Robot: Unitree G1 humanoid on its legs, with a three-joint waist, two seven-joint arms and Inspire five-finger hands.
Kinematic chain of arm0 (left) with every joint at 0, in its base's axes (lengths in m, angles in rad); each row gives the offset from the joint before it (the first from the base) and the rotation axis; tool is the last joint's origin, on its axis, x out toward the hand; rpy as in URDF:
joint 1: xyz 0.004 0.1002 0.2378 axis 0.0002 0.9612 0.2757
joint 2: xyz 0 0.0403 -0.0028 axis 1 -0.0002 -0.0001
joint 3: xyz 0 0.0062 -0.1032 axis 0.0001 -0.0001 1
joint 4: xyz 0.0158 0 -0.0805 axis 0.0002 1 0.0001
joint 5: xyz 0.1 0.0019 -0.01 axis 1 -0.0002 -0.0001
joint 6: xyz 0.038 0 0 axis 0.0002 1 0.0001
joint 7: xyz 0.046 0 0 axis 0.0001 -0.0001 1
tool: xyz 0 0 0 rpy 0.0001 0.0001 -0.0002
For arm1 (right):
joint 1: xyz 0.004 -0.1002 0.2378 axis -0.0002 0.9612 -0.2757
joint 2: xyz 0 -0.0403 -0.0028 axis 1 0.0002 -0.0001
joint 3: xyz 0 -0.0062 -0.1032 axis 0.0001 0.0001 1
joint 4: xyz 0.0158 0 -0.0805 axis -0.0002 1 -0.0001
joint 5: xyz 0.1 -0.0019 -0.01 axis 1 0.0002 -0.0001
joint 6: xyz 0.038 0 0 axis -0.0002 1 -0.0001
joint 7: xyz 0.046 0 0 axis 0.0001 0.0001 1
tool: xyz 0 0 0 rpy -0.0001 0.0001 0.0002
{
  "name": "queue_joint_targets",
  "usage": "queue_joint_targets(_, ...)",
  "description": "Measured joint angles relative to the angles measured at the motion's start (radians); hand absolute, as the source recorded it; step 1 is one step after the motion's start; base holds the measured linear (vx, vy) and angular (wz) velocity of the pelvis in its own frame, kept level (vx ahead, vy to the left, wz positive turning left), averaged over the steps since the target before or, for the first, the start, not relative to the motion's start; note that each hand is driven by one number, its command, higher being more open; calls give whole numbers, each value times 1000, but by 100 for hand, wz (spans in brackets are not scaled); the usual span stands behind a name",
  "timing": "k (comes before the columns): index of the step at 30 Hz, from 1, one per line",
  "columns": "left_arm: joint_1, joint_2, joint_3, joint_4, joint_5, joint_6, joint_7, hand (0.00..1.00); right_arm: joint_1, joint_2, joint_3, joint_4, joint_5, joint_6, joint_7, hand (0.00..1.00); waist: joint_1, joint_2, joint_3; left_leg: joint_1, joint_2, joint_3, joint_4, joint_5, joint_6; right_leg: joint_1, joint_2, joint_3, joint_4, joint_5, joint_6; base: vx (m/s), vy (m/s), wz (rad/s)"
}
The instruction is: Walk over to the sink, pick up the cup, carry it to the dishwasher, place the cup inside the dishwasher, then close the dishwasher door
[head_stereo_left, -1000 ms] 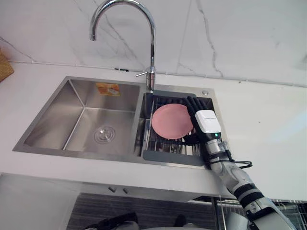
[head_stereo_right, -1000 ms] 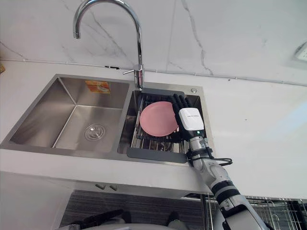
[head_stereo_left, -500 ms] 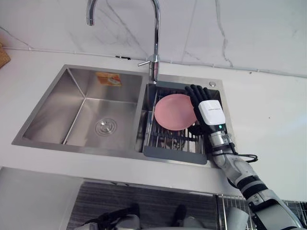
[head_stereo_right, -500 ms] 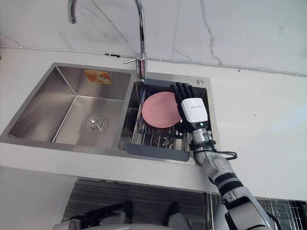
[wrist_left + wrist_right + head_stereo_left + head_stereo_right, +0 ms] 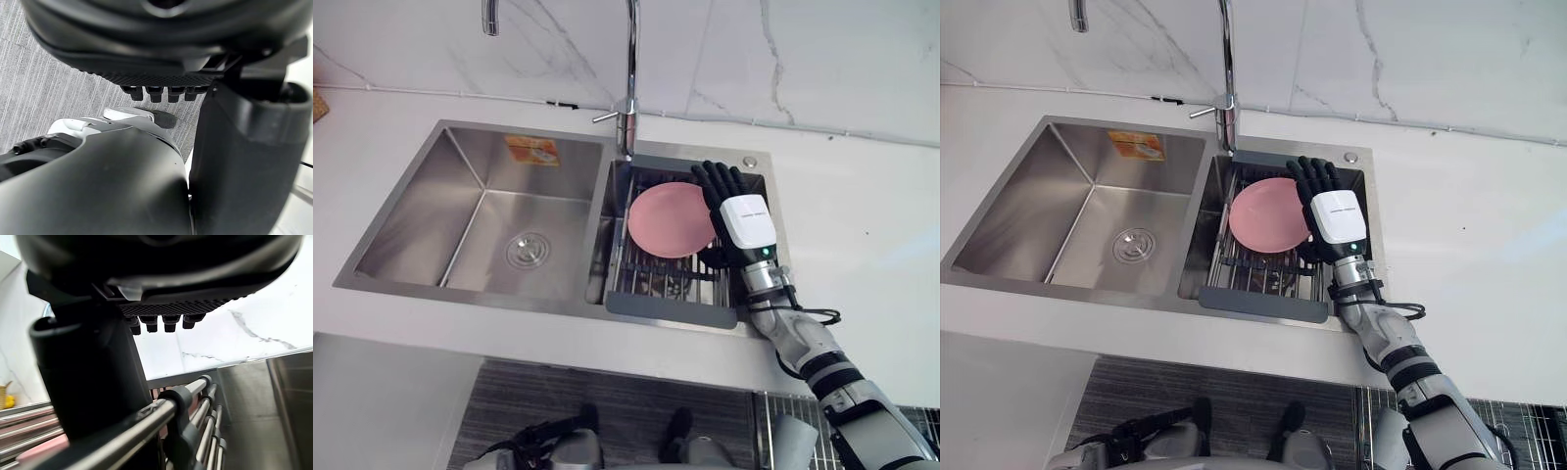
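Note:
A round pink plate leans in the dark wire dish rack that fills the sink's right basin. My right hand reaches down into the rack against the plate's right rim, fingers straight and pointing to the back wall. In the right wrist view its thumb stands next to a rack bar, with a strip of the pink plate beside it. My left hand hangs low over grey floor, fingers relaxed and holding nothing.
The steel left basin holds just its drain. A tall chrome faucet rises behind the rack. White counter stretches right of the sink. A wire rack shows below the counter's edge at the lower right.
The camera has shifted, so the sink sits a little higher in the picture. My right hand stays at the plate's right rim; the plate has not moved.

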State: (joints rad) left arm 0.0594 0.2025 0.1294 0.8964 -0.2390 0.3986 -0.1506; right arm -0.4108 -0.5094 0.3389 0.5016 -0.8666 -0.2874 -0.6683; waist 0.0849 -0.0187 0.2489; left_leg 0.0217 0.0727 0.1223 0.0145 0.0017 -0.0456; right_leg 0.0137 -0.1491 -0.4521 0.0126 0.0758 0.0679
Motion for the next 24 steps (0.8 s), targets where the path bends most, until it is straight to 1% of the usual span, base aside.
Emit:
queue_joint_targets(1, 0, 0, 0, 0, 0, -2, 0, 100, 0, -3, 4, -1, 0, -23, 3, 0, 0, 0, 1, -1, 1, -1, 2, 0, 1, 0, 1, -1, 0, 0, 0, 0, 0, 0)
queue_joint_targets(3, 0, 0, 1, 0, 0, -5, 0, 100, -8, -14, 32, -1, 0, -46, 10, 0, 2, 0, 1, -1, 2, -2, 2, -1, 0, 1, 2, -2, 0, 0, 0, 0, 0, 0)
queue_joint_targets(7, 0, 2, 3, 0, 0, -13, 0, 100, -18, -35, 79, -1, 0, -81, 15, 0, 18, -4, 4, 2, 3, -6, 2, -1, 0, 6, 2, -5, 0, 0, 0, 0, -1, 1)
queue_joint_targets(11, 0, 4, 3, 3, 2, -13, 0, 100, -18, -44, 101, -1, -11, -93, 16, 0, 19, -6, 6, 17, 3, -6, 0, -2, -1, 21, 2, -6, -3, -1, 1, 0, 0, 0)
queue_joint_targets(13, 0, 6, 3, 4, 2, -13, 0, 100, -18, -46, 102, -1, -41, -117, 18, 0, 19, -10, 8, 23, 3, -5, -2, -2, -1, 28, 3, -6, -3, -1, 2, 0, 0, 0)
queue_joint_targets(15, 0, 10, 4, 4, 2, -13, 0, 100, -18, -47, 104, -1, -43, -128, 20, 0, 19, -14, 10, 26, 4, -5, -3, -2, -1, 29, 3, -5, -3, -1, 2, 0, 0, 0)
queue_joint_targets(20, 0, 12, 5, 8, 7, -13, 0, 100, -17, -49, 111, -22, -43, -134, 34, 0, 19, -19, 10, 50, 4, 2, -14, -1, -1, 45, 5, 1, -8, -1, 2, -2, 1, -2)
queue_joint_targets(24, 1, 13, 5, 10, 8, -13, 0, 100, -17, -26, 112, -54, -44, -154, 34, 0, 24, -25, 8, 62, 4, 3, -21, -1, -1, 57, 6, 1, -14, -1, 2, 1, 0, -1)
